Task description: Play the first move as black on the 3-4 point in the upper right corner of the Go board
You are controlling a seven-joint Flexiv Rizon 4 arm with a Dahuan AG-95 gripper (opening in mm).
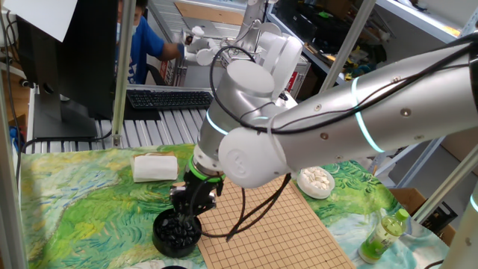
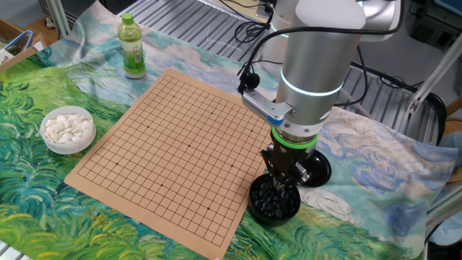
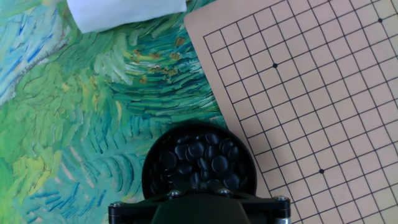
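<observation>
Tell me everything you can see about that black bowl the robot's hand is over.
The black bowl is round, dark and shallow, with no lid on it, heaped with glossy black stones. It stands upright on the painted green cloth, just off one edge of the wooden Go board. The gripper hangs right above it, fingertips down at the stones; whether they touch or hold one cannot be told.

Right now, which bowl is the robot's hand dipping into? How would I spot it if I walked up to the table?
Find the big wooden Go board on the painted tablecloth. Just off the board's edge, directly under the gripper, sits a round black bowl heaped with glossy black stones. The other bowl, across the board near a green bottle, is white and holds white stones.
</observation>
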